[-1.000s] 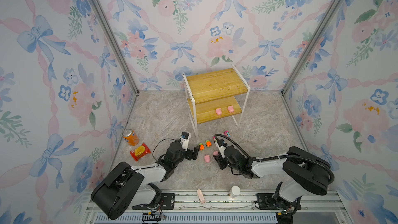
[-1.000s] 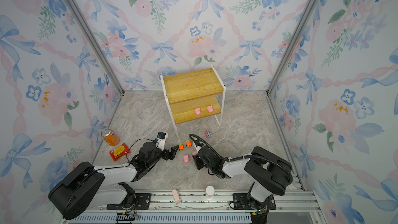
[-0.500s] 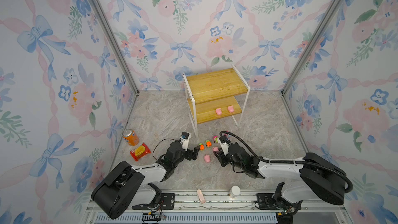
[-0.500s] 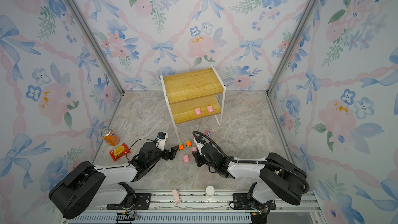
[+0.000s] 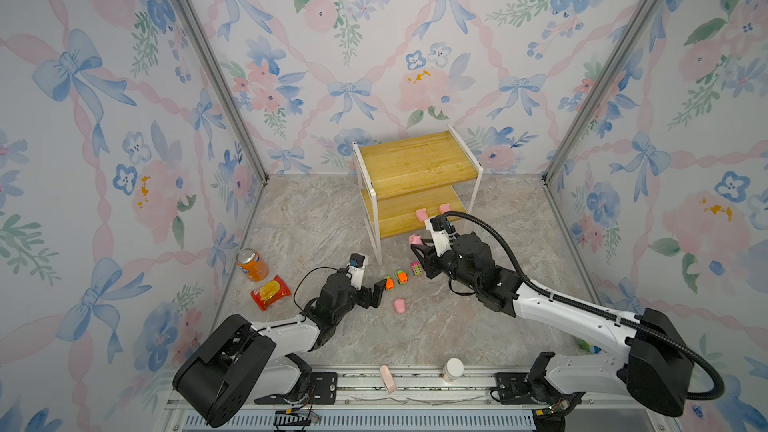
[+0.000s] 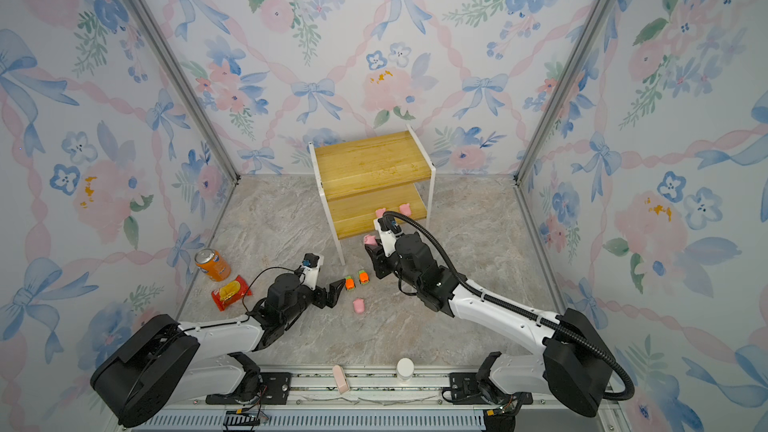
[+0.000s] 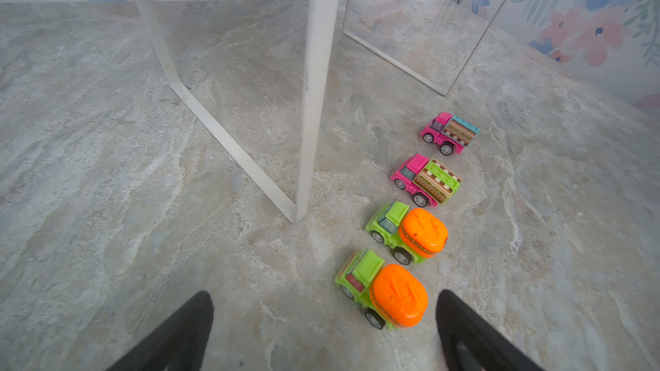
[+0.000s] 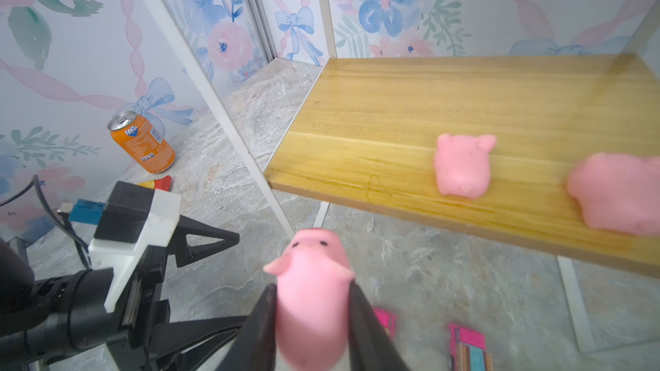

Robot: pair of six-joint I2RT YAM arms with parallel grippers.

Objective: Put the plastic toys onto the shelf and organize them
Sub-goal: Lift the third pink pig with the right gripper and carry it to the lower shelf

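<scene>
Roughly a quarter of the task is judged done. With twelve o'clock taken toward the back wall, the shelf (image 5: 415, 164) is found at twelve o'clock on the bench (image 5: 457, 326). Two pigs (image 8: 462, 164) (image 8: 618, 194) are already set side by side on its lower board, toward the three o'clock end. The upper board is bare.

A third pig (image 8: 309, 262) is clenched between the fingers of the right claw (image 8: 310, 289). It is held clear of the bench, just at six o'clock of the lower board's front edge. Placement beside the other two is judged to be the step in hand, and it is not yet completed.

The fourth pig (image 5: 399, 305) is left lying on the bench, at six o'clock of the cars. All four cars remain on the bench in one row, at about five o'clock of the shelf's front left leg: two orange-and-green cars (image 7: 387, 292) (image 7: 410, 231), then a pink-and-green car (image 7: 426, 180) and a pink-and-teal car (image 7: 450, 133). In both top views part of the row is hidden by the right arm.

The left claw (image 7: 323, 301) is spread wide and nothing is gripped; it is lowered close to the bench at nine o'clock of the nearest orange-and-green car. Five toys are therefore left to be lifted, and the sorting of cars and pigs on the boards is left as well.
</scene>
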